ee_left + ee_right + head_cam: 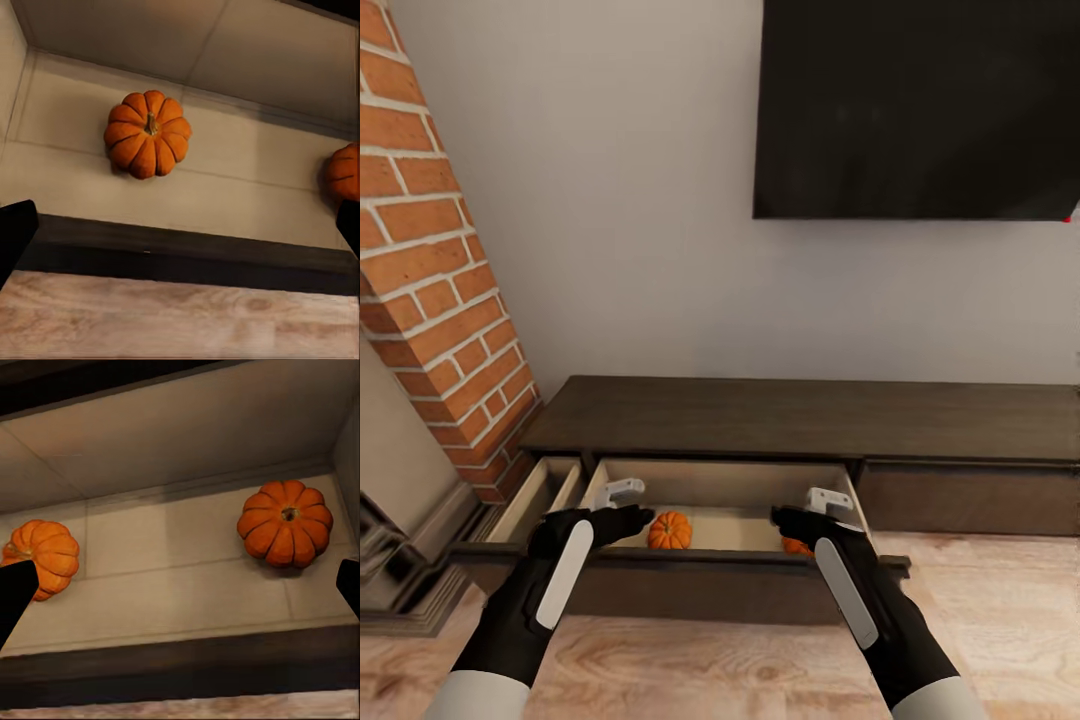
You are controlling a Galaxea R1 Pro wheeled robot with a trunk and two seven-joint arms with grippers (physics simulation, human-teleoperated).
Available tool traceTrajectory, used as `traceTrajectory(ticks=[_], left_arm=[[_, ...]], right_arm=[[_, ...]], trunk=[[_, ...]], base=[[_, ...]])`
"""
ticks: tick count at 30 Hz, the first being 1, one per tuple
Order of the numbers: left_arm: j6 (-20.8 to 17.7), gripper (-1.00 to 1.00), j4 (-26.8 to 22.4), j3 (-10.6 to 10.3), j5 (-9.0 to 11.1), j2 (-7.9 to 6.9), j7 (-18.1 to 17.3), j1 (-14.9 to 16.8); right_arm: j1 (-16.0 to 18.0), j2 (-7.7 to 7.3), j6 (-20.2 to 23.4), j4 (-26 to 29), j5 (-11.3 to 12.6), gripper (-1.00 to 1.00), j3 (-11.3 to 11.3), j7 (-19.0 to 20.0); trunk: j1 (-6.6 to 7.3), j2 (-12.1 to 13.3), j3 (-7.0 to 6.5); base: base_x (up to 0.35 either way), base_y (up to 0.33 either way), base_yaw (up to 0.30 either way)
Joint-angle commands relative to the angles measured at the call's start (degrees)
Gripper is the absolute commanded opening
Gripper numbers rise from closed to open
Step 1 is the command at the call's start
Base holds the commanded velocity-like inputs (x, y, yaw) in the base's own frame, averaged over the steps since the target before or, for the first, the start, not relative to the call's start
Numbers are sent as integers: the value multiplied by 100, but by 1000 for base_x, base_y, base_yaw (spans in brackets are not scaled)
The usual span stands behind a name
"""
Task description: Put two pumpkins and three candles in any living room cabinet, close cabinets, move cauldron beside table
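Black, white-striped forearms reach from the head view's lower edge toward the long, low dark brown wooden cabinet [800, 415], whose wide middle drawer [690, 572] is pulled out, pale inside. Over its front edge hovers the left gripper [622, 508], fingers spread wide and empty. Beside it on the drawer floor sits the left bright orange ribbed pumpkin [670, 530]; the left wrist view shows its short stem and full ribbed crown [148, 133]. Farther right, the second orange pumpkin [796, 546] is mostly hidden behind the right gripper [815, 512], yet the right wrist view shows it whole [285, 523], well apart from the first. That gripper's fingers also stand apart, empty.
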State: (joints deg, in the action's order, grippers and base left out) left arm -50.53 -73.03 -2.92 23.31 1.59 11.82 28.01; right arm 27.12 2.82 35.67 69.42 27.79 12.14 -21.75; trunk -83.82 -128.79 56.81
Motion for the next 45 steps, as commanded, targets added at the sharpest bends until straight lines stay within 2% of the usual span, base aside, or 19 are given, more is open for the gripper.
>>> traceTrajectory(ticks=[1, 19, 25, 29, 32, 34, 35, 37, 39, 43, 45], left_arm=[[-18, 100, -32, -1, 60, 0, 56, 3], [-7, 100, -4, -21, 72, -1, 74, 3], [78, 100, 243, -148, 70, 11, 374, 3], [157, 100, 475, -245, 48, 13, 410, 3], [617, 100, 851, -436, 24, 12, 410, 3], [1226, 100, 1191, -738, -3, 4, 409, -3], [1362, 100, 1252, -803, -5, 3, 409, -6], [1883, 100, 1515, -1012, -4, 1, 409, -16], [2336, 100, 1881, -1131, -8, 10, 414, -21], [3294, 100, 2580, -1298, -4, 30, 401, -23], [3764, 100, 2838, -1395, -4, 39, 395, -23]], right_arm=[[4, 4, 10, 5, 57, 100, 8, -59], [2, 27, 73, -2, 51, 100, 8, -44], [-3, -2, 25, -75, 47, 100, 17, -61], [-25, -1, -132, -265, 30, 100, 37, -48], [-30, 7, -480, -594, -5, 100, 52, -35], [-58, 14, -818, -878, -25, 100, 71, -25], [-70, 14, -900, -932, -28, 100, 75, -23], [-94, 16, -1281, -1177, -33, 100, 127, 2], [-104, 19, -1699, -1498, -35, 100, 286, 53], [-109, 24, -2335, -2221, -35, 100, 741, 83], [-110, 25, -2728, -2577, -36, 100, 872, 86]], trunk=[[27, 39, -13], [422, 761, -336], [554, 1002, -444], [642, 1162, -516], [708, 1282, -570], [752, 1363, -606], [774, 1403, -624], [796, 1443, -642], [796, 1443, -642], [796, 1443, -642], [796, 1443, -642]], base=[[-333, 87, 0], [-283, 54, 0], [-30, 1, 0], [-2, 0, 0], [0, 0, 0], [0, 0, 0], [0, 0, 0], [0, 0, 0], [0, 0, 0], [0, 0, 0], [0, 0, 0]])
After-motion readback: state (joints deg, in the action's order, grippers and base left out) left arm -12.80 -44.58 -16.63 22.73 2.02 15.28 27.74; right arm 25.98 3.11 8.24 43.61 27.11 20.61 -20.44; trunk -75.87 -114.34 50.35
